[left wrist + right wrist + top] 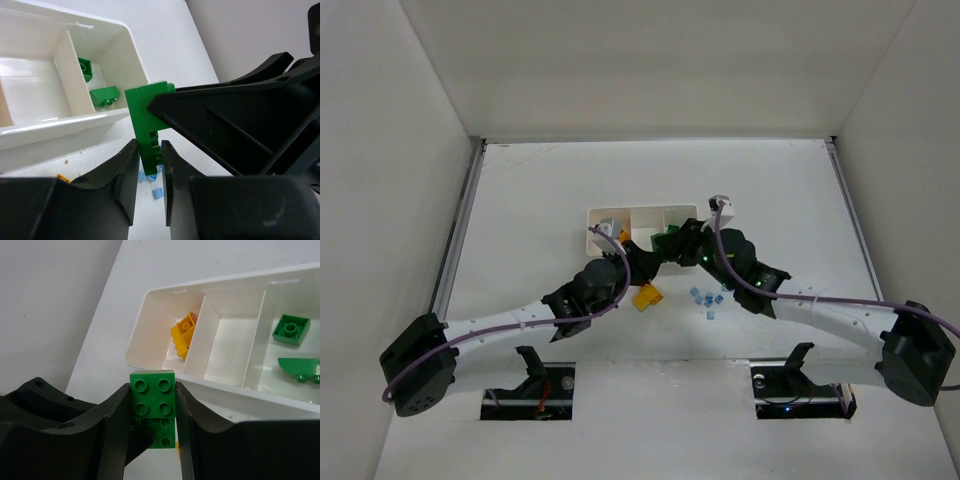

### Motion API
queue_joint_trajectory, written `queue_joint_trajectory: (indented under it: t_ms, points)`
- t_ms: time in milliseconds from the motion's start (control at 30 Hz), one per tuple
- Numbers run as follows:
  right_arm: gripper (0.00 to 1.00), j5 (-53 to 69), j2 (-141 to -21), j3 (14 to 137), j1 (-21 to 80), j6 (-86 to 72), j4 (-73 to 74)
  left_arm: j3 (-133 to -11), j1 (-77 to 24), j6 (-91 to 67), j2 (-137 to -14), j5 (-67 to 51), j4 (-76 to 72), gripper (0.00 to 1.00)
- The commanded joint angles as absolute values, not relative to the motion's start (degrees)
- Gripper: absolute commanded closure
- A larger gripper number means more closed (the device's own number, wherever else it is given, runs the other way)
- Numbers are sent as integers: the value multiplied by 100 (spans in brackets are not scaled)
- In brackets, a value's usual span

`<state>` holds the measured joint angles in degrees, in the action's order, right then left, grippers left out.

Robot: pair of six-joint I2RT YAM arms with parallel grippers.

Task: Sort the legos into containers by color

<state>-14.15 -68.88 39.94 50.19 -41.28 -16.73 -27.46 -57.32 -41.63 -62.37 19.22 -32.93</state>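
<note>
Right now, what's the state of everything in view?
Left claw: shut on green stack.
Right claw: shut on green stack.
Green stack: held between both claws.
Tray: yellow bricks in one end compartment, two green pieces in the other, middle compartment empty.
Loose yellow brick: on table.
Blue bricks: scattered on table.

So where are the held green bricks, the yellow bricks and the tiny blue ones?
held green bricks point(152, 391): right wrist view, upper brick's studded face.
yellow bricks point(183, 333): right wrist view, top of pile.
blue bricks point(157, 193): left wrist view, lowest piece.
</note>
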Motion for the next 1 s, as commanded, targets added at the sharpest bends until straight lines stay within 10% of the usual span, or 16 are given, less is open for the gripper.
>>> queue_joint_trajectory:
  t_ms: [0, 600, 967]
  points:
    - [77, -1047, -6505, 3947, 4804, -4298, -2039, -2945, -5735, -4017, -6135, 1881, -3604, 90]
    - [73, -975, -7311, 4394, 3493, -3613, -1275, -2979, -4970, -4148, -5739, 1503, -3076, 90]
    - [36, -1336, -7463, 4597, 3450, -3437, -1213, -3699, -4874, -4157, -6854, 1275, -3155, 89]
